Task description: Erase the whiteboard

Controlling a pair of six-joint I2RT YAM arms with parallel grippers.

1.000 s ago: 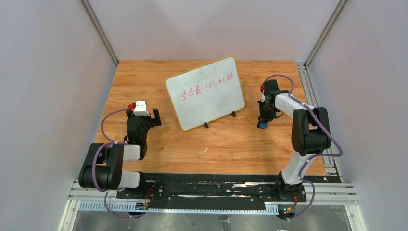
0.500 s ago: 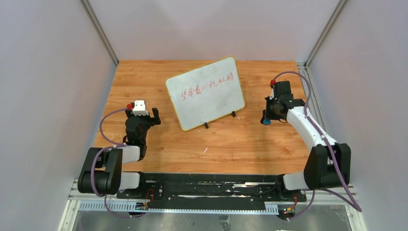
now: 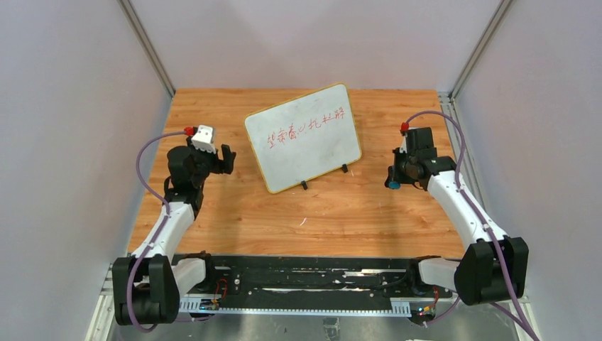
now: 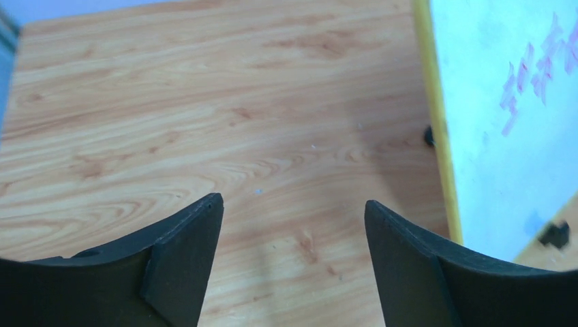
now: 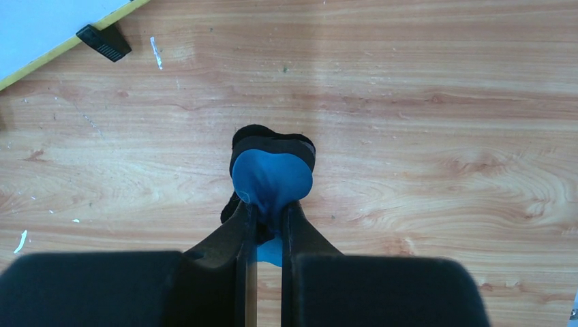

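Note:
The whiteboard [image 3: 303,136], yellow-framed with red handwriting, stands tilted on black feet at the table's middle back. Its left edge shows in the left wrist view [image 4: 504,129], and a corner with one foot shows in the right wrist view [image 5: 41,27]. My right gripper [image 3: 392,182] is shut on a blue eraser with a black pad [image 5: 272,174], held above the wood to the right of the board. My left gripper [image 3: 226,158] is open and empty, left of the board, with bare wood between its fingers [image 4: 184,266].
The wooden table [image 3: 341,206] is walled by grey panels on the left, right and back. A metal rail [image 3: 454,121] runs along the right edge. Small white flecks lie on the wood in front of the board [image 3: 303,222].
My left arm has reached forward and up toward the board's left side. My right arm has swung outward to the right and stretched out, with the eraser still in its jaws.

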